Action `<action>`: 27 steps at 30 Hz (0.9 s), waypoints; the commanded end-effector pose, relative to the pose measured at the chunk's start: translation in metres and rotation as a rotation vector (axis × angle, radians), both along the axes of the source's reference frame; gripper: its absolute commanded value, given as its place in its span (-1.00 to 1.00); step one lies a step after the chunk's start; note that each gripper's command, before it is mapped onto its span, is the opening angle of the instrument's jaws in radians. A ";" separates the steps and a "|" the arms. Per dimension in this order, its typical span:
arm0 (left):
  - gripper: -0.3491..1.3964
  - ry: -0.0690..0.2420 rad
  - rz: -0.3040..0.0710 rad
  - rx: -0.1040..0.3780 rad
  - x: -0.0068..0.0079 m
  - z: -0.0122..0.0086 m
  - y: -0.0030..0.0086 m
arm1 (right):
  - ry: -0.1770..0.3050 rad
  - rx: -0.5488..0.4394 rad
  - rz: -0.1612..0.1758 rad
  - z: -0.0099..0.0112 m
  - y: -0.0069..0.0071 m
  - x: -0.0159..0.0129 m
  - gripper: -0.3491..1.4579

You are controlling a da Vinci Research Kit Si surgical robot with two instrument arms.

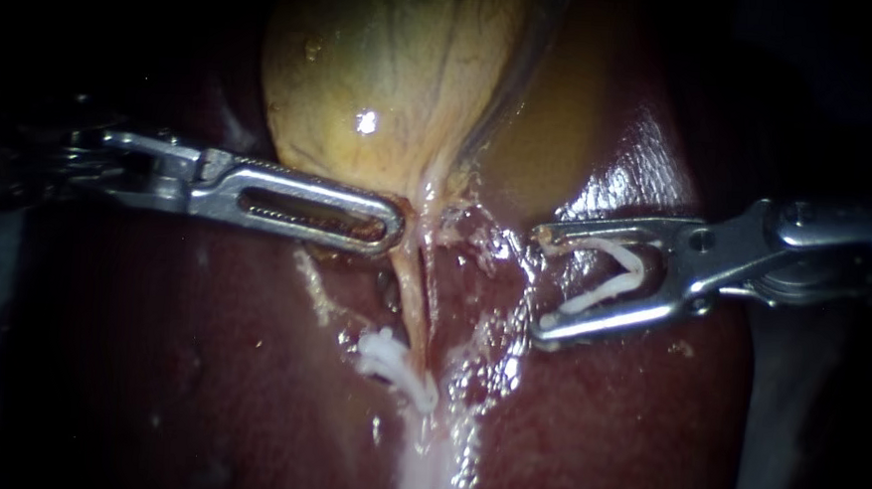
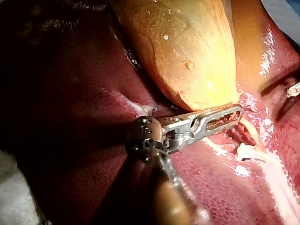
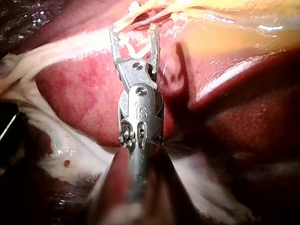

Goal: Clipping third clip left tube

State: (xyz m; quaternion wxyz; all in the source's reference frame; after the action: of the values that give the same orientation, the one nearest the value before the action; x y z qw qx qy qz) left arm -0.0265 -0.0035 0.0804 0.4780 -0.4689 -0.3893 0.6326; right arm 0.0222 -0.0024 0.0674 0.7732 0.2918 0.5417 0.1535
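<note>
clip [image 1: 608, 278] — pinched by claw of right instrument [image 1: 541, 283]; claw of left instrument [image 1: 395, 224] pressed together

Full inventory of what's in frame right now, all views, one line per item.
gallbladder: one, yellow, upper centre of the endoscope view.
liver: one, dark red, around everything.
tube: one clear, pale tan, from the gallbladder's neck down to the placed clips.
placed clips: white, on the tube; count unclear.
loaded clip: one, white, open V, inside the right instrument.
white tissue: one strip, below the placed clips.
left instrument: one, silver, apparently closed on the gallbladder's lower edge.
right instrument: one, silver, holding the loaded clip, not yet on the tube.
</note>
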 end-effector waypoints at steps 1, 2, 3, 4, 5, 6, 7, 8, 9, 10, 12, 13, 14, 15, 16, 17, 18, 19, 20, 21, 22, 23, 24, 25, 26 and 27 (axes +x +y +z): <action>-1.00 -0.001 0.000 0.001 0.0001 -0.0001 0.0001 | 0.000 0.000 0.000 0.0000 0.0000 0.0000 -0.07; -1.00 -0.001 0.001 0.002 0.0002 -0.0002 0.0001 | 0.000 0.000 0.000 0.0000 0.0000 0.0000 -0.07; -1.00 -0.002 0.002 0.003 0.0004 -0.0005 0.0002 | 0.000 0.000 0.000 0.0000 0.0000 0.0000 -0.07; -1.00 -0.003 0.003 0.005 0.0006 -0.0008 0.0003 | 0.000 0.000 0.000 0.0000 0.0000 0.0000 -0.07; -1.00 -0.006 0.006 0.007 0.0008 -0.0012 0.0004 | 0.000 0.000 0.001 0.0000 0.0000 0.0000 -0.06; -1.00 -0.007 0.005 0.010 0.0012 -0.0019 0.0005 | 0.000 0.000 0.001 0.0000 0.0000 0.0000 -0.06; -1.00 -0.007 0.004 0.012 0.0015 -0.0024 0.0006 | 0.000 0.000 0.001 0.0000 0.0000 0.0000 -0.06; -1.00 -0.005 0.000 0.013 0.0018 -0.0030 0.0007 | -0.001 0.000 0.001 0.0000 0.0000 0.0000 -0.06; -1.00 -0.002 -0.002 0.016 0.0022 -0.0039 0.0008 | -0.001 0.000 0.001 0.0000 0.0000 0.0000 -0.06; -1.00 -0.004 -0.005 0.018 0.0026 -0.0046 0.0009 | -0.001 0.000 0.001 0.0000 0.0000 0.0000 -0.06; -1.00 -0.011 -0.018 0.021 0.0033 -0.0061 0.0011 | -0.001 0.000 0.001 0.0000 0.0000 0.0000 -0.06; -1.00 -0.013 -0.022 0.023 0.0036 -0.0067 0.0011 | -0.001 0.000 0.001 0.0000 0.0000 0.0000 -0.06; -1.00 -0.015 -0.024 0.019 0.0039 -0.0072 0.0012 | -0.001 0.000 0.001 0.0000 0.0000 0.0000 -0.06; -1.00 -0.020 -0.028 0.014 0.0041 -0.0078 0.0012 | -0.001 0.000 0.001 0.0000 0.0000 0.0000 -0.06; -1.00 -0.020 -0.028 0.016 0.0042 -0.0082 0.0012 | -0.001 0.000 0.001 0.0000 0.0000 0.0001 -0.06; -1.00 -0.023 -0.029 0.011 0.0042 -0.0085 0.0012 | -0.001 0.000 0.001 0.0000 0.0000 0.0001 -0.06; -1.00 -0.023 -0.029 0.011 0.0042 -0.0086 0.0011 | -0.001 0.000 0.001 -0.0001 -0.0001 0.0001 -0.06; -1.00 -0.022 -0.030 0.011 0.0041 -0.0087 0.0010 | -0.001 0.000 0.001 -0.0001 -0.0001 0.0002 -0.06; -1.00 -0.022 -0.031 0.010 0.0040 -0.0087 0.0009 | -0.001 0.000 0.002 -0.0001 -0.0001 0.0003 -0.06; -1.00 -0.021 -0.031 0.010 0.0040 -0.0087 0.0009 | -0.001 0.000 0.002 -0.0002 -0.0001 0.0004 -0.06; -1.00 -0.021 -0.031 0.010 0.0040 -0.0087 0.0009 | -0.002 0.000 0.003 -0.0002 -0.0001 0.0005 -0.06; -1.00 -0.021 -0.031 0.009 0.0040 -0.0086 0.0008 | -0.002 0.000 0.004 -0.0003 -0.0002 0.0007 -0.06; -1.00 -0.021 -0.031 0.009 0.0040 -0.0086 0.0009 | -0.005 -0.001 0.003 -0.0003 -0.0003 0.0009 -0.06; -1.00 -0.021 -0.031 0.009 0.0040 -0.0086 0.0009 | -0.006 -0.001 0.004 -0.0004 -0.0003 0.0012 -0.06; -1.00 -0.021 -0.031 0.009 0.0040 -0.0086 0.0009 | -0.006 -0.001 0.005 -0.0004 -0.0004 0.0014 -0.06; -1.00 -0.021 -0.031 0.009 0.0040 -0.0086 0.0009 | -0.008 -0.002 0.007 -0.0004 -0.0005 0.0018 -0.06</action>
State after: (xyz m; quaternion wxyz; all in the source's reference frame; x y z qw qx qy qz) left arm -0.0225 -0.0026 0.0718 0.4856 -0.4793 -0.3904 0.6181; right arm 0.0244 -0.0030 0.0670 0.7752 0.2881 0.5399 0.1567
